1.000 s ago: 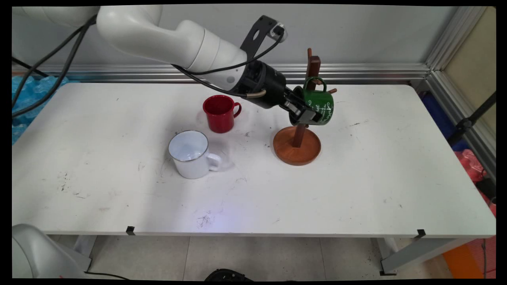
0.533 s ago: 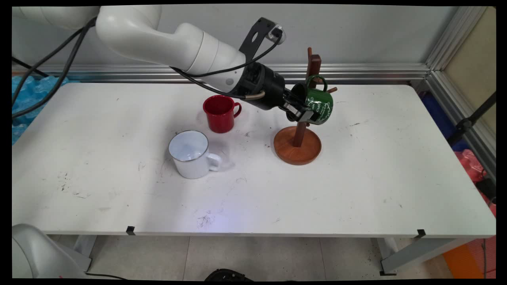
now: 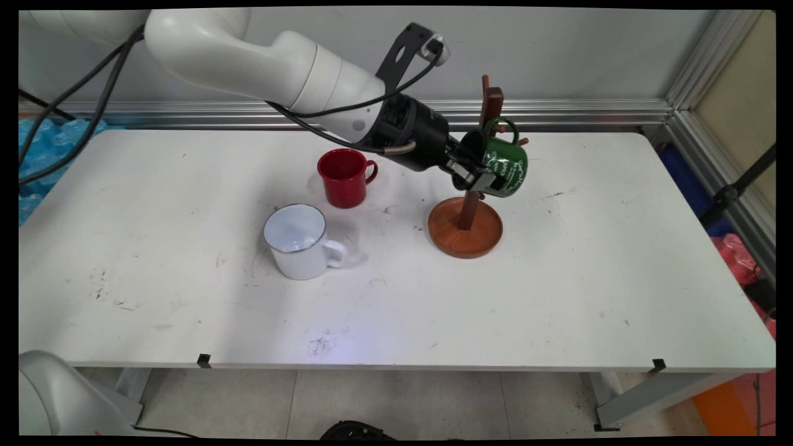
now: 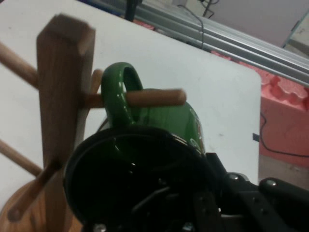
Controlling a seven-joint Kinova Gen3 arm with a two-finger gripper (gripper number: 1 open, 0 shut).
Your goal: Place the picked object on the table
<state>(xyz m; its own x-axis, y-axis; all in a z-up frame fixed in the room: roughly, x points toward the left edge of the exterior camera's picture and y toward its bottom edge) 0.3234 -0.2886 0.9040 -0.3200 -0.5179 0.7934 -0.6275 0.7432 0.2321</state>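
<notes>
Green mug's handle (image 4: 120,89) around peg (image 4: 154,98)

Green mug (image 3: 507,167) hiding the rack post's (image 3: 489,105) middle, white lettering on the mug illegible

The green mug (image 3: 507,167) has a glossy, enamel-like coat, smooth on body and handle (its inside looks dark and shiny in the hand view). The mug tree (image 3: 472,204) is wood, matt, with a reddish-brown round base and paler pegs. The red mug (image 3: 342,177) and white mug (image 3: 298,241) look enamelled too, the white one with a metal-looking rim. The tabletop (image 3: 557,297) is smooth white, scuffed with dark marks.
</notes>
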